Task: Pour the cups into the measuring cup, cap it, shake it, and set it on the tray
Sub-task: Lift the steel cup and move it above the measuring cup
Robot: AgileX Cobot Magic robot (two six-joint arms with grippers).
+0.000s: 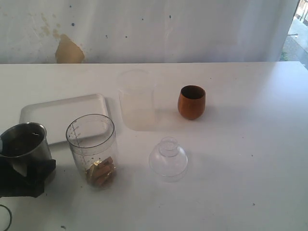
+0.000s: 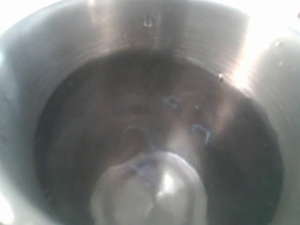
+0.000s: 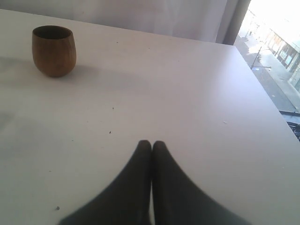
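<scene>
One cup in hand | exterior: left pincer [image 1: 24,166] looks clamped on the steel tumbler [image 1: 24,140], measuring cup [image 1: 91,147] just beside it; we should lift clear, then tilt slowly over its mouth | left wrist: tumbler's inside fills view, contents unclear | right wrist: right pincer [image 3: 151,145] closed, empty, wooden cup [image 3: 54,50] well ahead.

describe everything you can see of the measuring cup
The measuring cup is a tall clear plastic cup with printed marks down its side. It stands upright and uncapped on the white table, in front of the tray, beside the steel cup. Brown pieces lie at its bottom. No tool touches it.
</scene>
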